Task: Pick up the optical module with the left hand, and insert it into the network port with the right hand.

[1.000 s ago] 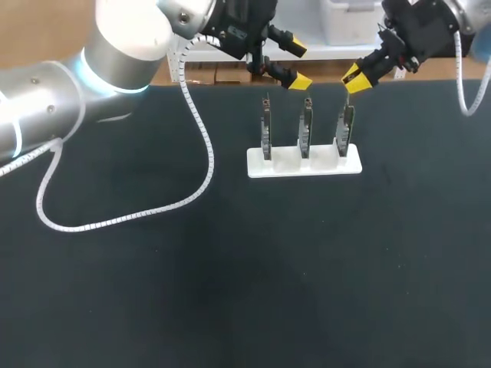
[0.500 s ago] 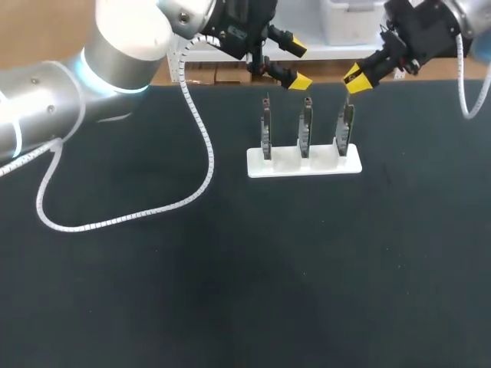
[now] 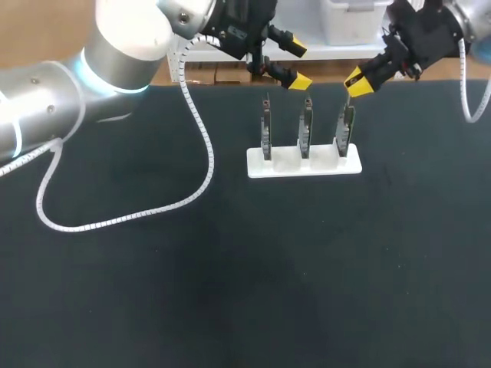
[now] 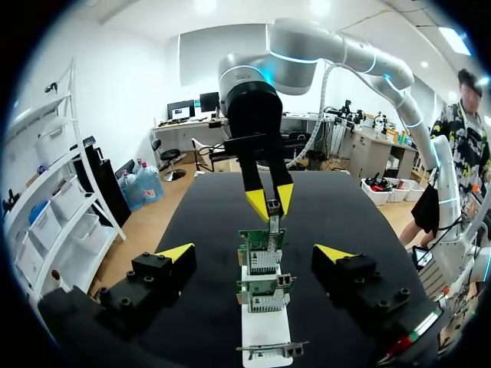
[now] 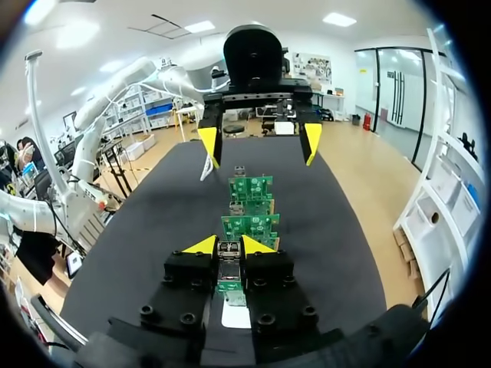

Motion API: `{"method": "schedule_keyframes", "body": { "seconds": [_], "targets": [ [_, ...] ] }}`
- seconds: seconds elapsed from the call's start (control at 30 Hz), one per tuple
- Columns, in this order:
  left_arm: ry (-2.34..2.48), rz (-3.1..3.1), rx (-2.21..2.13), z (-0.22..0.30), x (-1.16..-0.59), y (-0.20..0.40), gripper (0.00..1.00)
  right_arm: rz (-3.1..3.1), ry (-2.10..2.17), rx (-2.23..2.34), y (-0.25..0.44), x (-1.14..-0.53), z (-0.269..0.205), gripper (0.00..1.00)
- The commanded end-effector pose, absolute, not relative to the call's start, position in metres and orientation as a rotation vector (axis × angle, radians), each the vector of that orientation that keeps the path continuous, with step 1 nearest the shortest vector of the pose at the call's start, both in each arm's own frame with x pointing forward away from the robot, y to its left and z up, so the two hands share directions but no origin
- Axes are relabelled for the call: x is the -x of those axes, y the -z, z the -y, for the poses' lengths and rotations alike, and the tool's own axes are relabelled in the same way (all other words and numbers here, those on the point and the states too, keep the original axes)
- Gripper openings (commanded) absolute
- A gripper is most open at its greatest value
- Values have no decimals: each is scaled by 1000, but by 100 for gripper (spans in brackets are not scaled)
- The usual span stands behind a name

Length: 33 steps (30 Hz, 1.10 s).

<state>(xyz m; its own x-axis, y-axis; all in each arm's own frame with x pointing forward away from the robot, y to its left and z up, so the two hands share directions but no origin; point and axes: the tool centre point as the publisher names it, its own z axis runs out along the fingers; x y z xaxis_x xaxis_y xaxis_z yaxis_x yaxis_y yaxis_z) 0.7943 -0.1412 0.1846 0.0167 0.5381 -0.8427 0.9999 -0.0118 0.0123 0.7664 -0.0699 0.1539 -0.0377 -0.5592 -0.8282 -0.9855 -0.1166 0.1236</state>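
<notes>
Over the last 1 second the right gripper moved down slightly. Its yellow tips stayed above the right-end circuit board. The left gripper did not shift; it hung behind the middle board with its fingers spread wide and nothing between them.

Assessment: the left hand's part appeared finished. The right hand seemed to be making a fine correction over the port, and seating was not confirmed.

The right gripper's fingers were clamped from 2 sides on the optical module. It was a small, narrow, grey metallic piece held upright, its lower end at the top edge of that board. Whether it had entered the port could not be told, since the fingers hid the joint.

All 3 boards stood upright in a white holder near the table's far edge.
</notes>
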Motion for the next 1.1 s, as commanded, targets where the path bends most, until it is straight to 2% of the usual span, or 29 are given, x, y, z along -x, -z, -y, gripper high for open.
{"method": "schedule_keyframes", "body": {
  "seconds": [0.03, 1.1],
  "targets": [
    [875, -1602, -1627, 142, -793, -185, 100, -1639, -1045, 1722, -149, -763, 70, 0],
    [875, -1602, -1627, 142, -793, -185, 100, -1675, -1023, 1790, -143, -765, 68, 0]
  ]
}}
